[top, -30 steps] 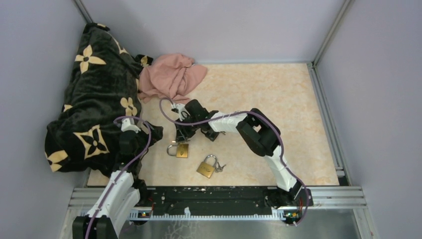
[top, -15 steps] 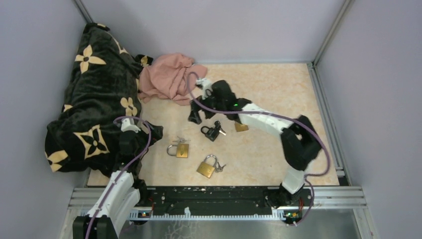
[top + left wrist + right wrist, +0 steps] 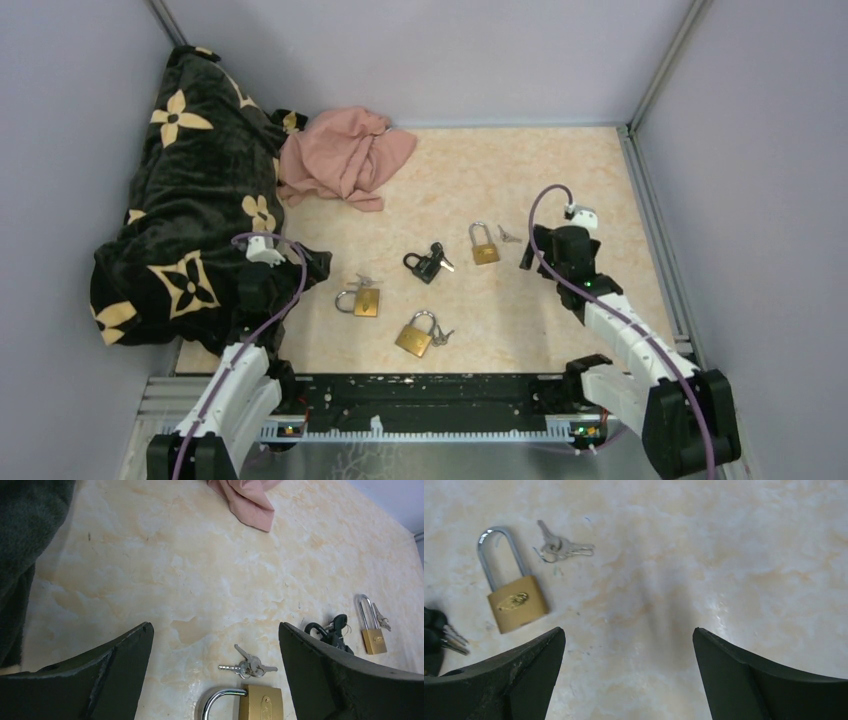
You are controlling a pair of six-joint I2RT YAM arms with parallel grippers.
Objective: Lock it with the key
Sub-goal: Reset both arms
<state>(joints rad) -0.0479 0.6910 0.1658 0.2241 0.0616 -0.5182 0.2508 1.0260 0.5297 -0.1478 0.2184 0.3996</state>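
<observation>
Jaws of the right gripper (image 3: 628, 634) stand spread wide, holding nothing, above the table (image 3: 734, 555). A brass padlock (image 3: 517, 602) lies to their left, its keys (image 3: 561, 546) beside the shackle. The left gripper (image 3: 215, 629) is also spread, near a second padlock (image 3: 260, 704).

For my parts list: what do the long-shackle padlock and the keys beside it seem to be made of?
Padlock body: looks like brass, golden with a dull sheen. Shackle: bright silvery metal, perhaps plated steel, by its glossy highlights. Keys: silvery metal, alloy unclear.
</observation>
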